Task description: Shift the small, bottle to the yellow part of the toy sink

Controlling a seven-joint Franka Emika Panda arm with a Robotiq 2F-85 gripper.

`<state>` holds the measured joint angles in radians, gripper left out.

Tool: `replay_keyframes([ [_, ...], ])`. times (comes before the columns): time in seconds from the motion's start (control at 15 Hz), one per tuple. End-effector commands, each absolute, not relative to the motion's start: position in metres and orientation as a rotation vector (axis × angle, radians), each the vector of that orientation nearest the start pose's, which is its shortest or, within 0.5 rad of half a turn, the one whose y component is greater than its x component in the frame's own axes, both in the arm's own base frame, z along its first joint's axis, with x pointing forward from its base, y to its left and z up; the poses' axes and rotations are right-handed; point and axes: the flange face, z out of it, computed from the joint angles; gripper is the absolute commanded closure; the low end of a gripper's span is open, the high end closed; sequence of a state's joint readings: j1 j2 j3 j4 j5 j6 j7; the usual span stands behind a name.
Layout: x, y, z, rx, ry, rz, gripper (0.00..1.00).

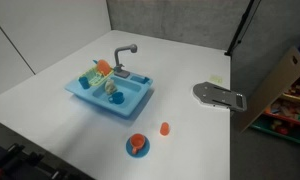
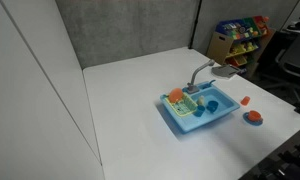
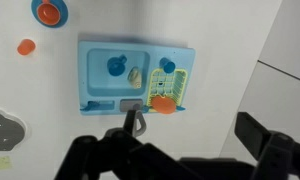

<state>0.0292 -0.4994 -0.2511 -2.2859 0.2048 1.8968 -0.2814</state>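
**Approach stage; the grasp is not yet begun.** The gripper (image 3: 185, 140) hangs high above the sink (image 3: 85, 60), fingers spread and empty. The bottle (image 3: 135, 75) lies in the sink's blue basin, just beside the yellow rack (image 3: 186, 88). The next move calls for a descent over the bottle, then closing on it. No writing is legible.

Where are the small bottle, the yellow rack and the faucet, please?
Small bottle (image 3: 134, 75), wrist view, its body.
Yellow rack (image 3: 183, 80), wrist view, outer edge.
Faucet (image 1: 120, 56), an exterior view, its neck.

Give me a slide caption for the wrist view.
Open gripper above the toy sink; small bottle in the blue basin, beside the yellow rack.
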Motion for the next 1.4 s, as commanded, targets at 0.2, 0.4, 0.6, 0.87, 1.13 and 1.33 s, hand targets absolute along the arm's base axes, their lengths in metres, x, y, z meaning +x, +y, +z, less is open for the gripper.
replay_keyframes([
  [0.2, 0.407, -0.091, 0.550, -2.846, -0.038, -0.241, 0.00],
  [0.4, 0.413, -0.088, 0.551, -2.852, -0.022, -0.217, 0.00],
  [0.6, 0.428, -0.083, 0.546, -2.863, -0.006, -0.156, 0.00],
  [0.87, 0.451, -0.074, 0.541, -2.883, 0.020, -0.088, 0.00],
  [1.13, 0.473, -0.062, 0.538, -2.907, 0.056, -0.014, 0.00],
  [1.33, 0.490, -0.051, 0.526, -2.936, 0.115, 0.028, 0.00],
])
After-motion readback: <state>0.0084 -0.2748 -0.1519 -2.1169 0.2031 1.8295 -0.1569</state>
